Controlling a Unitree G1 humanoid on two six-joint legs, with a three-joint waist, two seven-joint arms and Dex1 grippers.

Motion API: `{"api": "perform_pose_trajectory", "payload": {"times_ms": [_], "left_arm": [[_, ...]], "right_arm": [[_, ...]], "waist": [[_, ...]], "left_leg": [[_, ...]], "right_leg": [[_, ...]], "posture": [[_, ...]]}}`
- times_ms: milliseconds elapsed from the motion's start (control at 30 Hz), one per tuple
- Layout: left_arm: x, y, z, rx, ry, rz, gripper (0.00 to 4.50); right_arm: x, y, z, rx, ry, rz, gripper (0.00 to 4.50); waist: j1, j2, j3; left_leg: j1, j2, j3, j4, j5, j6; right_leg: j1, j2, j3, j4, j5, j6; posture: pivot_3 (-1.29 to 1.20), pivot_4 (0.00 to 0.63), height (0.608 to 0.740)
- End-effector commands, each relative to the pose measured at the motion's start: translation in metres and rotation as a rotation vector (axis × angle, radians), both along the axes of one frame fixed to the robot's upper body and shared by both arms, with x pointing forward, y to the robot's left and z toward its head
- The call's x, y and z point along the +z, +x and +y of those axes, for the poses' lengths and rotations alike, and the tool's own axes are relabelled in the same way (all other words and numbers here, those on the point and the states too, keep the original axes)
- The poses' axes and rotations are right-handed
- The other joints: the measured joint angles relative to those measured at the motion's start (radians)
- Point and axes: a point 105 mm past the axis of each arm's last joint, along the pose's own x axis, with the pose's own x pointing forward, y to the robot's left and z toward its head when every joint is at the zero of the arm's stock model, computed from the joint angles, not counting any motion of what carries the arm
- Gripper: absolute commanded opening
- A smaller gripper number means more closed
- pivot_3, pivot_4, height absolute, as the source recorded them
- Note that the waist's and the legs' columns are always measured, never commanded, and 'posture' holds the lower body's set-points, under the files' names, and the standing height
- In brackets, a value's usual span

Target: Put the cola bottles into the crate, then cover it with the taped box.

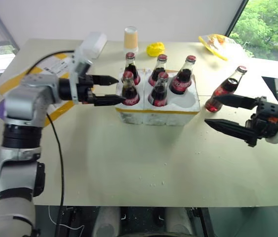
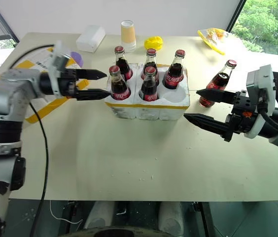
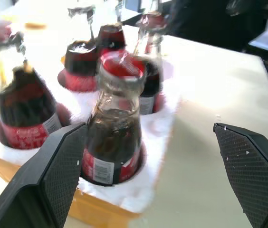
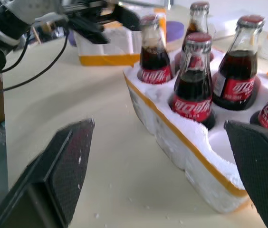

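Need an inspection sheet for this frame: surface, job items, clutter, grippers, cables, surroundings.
Surface: pale table, white crumbs scattered.
Job's things: crate holds five cola bottles; front right well empty. Sixth bottle stands on the table right of the crate. Taped box lies at the left behind the left arm.
Clutter: small white box, paper cup, yellow object, yellow-and-clear wrapper.
Grippers: left gripper open beside the front left bottle; right gripper open, empty, near the sixth bottle.
Cables: black cable along the left arm.
Surroundings: window with trees.

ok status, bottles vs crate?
Left gripper open beside front-left bottle. Right gripper open, empty. Five in crate; sixth bottle on table, nothing blocking it.
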Motion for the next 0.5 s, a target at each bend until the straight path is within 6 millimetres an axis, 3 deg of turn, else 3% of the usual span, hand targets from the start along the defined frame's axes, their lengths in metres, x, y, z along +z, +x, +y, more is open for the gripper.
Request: {"api": "perform_pose_trajectory", "payload": {"times_ms": [33,267,500], "left_arm": [[0.023,-0.032,0.010,-0.062,-0.009,-0.009,4.42],[0.012,-0.060,0.004,-0.067,0.014,-0.006,4.42],[0.005,-0.066,-0.007,-0.039,-0.015,-0.017,4.42]], "right_arm": [[0.012,0.000,-0.019,-0.103,0.003,-0.059,4.50],[-0.009,0.030,-0.061,-0.469,0.093,-0.056,4.50],[-0.040,0.056,-0.075,-0.678,0.163,-0.031,4.50]], "waist": [[0.002,0.000,0.000],[0.003,0.000,0.000],[-0.001,0.002,-0.001]], "left_leg": [[0.000,0.000,0.000,0.000,0.000,0.000],[0.001,0.000,-0.001,0.000,0.000,0.000],[0.001,0.000,0.000,0.000,0.001,-0.002]], "right_leg": [[0.000,0.000,0.000,0.000,0.000,0.000],[0.002,-0.001,0.000,0.000,0.000,0.000],[0.001,0.001,0.000,0.001,0.000,0.000]], "posture": [[0.00,0.150,0.740],[0.00,0.150,0.740],[0.00,0.150,0.740]]}}
